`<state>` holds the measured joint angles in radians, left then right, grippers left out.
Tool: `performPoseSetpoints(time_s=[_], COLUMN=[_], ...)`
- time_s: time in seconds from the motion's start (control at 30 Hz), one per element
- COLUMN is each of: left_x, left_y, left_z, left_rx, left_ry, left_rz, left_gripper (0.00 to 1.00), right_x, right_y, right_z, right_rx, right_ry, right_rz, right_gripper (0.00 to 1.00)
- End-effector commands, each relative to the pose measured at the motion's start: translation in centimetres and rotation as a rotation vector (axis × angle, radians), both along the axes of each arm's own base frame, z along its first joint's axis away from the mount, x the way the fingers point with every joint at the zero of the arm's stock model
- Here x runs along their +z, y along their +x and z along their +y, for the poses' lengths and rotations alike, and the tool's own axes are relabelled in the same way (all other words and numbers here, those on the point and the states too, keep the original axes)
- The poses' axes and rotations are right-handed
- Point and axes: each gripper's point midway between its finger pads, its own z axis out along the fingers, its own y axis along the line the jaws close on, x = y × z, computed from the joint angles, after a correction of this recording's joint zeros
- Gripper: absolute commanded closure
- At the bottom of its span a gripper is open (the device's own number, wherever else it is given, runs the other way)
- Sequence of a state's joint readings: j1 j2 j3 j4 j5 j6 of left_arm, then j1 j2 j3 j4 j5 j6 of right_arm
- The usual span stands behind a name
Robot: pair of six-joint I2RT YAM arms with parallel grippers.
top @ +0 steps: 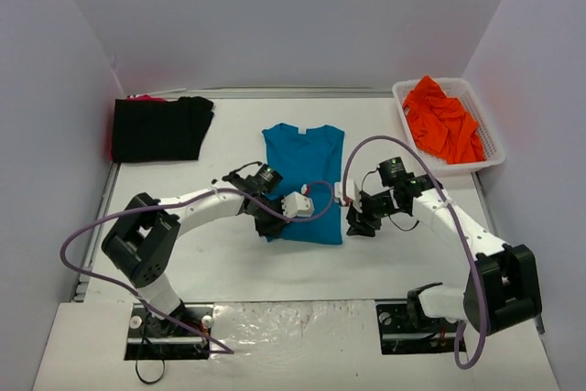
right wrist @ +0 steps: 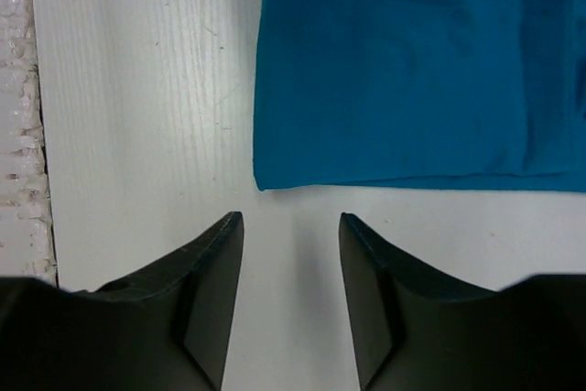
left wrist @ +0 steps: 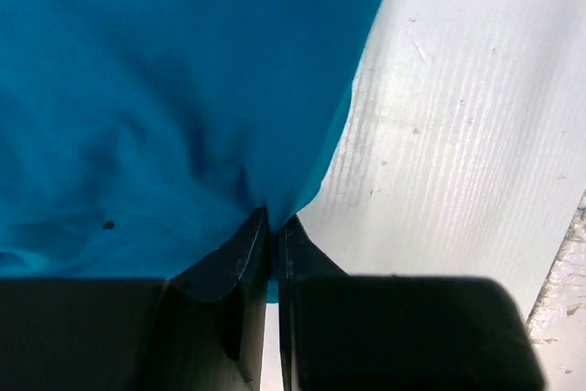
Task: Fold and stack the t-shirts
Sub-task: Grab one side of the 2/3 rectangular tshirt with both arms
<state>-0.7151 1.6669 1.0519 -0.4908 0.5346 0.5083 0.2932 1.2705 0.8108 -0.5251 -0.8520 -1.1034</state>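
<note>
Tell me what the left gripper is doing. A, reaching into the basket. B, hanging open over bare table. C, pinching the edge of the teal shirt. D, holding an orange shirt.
C: the left wrist view shows the left gripper shut on the teal shirt at its edge, with the cloth bunched between the fingers.

White slotted plastic basket [top: 465, 168]: far right corner of table, set at slight angle, near right wall [top: 540, 89]. Table [top: 229, 263]: white, finely ribbed, few dark specks and scuffs. Crinkled shiny sheet [top: 293, 327] along near edge. Plain pale back wall [top: 275, 16], left wall [top: 46, 135].
</note>
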Motion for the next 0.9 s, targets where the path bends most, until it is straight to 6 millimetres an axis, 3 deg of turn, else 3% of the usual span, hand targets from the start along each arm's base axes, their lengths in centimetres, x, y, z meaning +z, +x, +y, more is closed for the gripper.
performPoseSetpoints(time_s=[0.0, 0.43, 0.53, 0.87], left_x=[1.8, 1.2, 1.3, 1.2], left_y=[0.3, 0.2, 0.0, -0.2], left_z=[-0.8, -0.9, -1.0, -1.1], left_rx=[0.015, 0.025, 0.024, 0.031], left_ry=[-0.078, -0.085, -0.097, -0.115], left_rz=[0.032, 0.108, 0.117, 0.155], left_gripper=[0.98, 0.98, 0.98, 0.98], right_x=[-1.3, -4.0, -5.4, -7.3], right_y=[-0.2, -0.2, -0.3, -0.9], right_z=[1.1, 3.3, 3.3, 3.5], right_rx=[0.003, 0.061, 0.068, 0.081], right_ry=[-0.038, -0.128, -0.168, -0.211], right_rz=[0.01, 0.021, 0.037, 0.076], right_gripper=[0.57, 0.5, 0.5, 0.47])
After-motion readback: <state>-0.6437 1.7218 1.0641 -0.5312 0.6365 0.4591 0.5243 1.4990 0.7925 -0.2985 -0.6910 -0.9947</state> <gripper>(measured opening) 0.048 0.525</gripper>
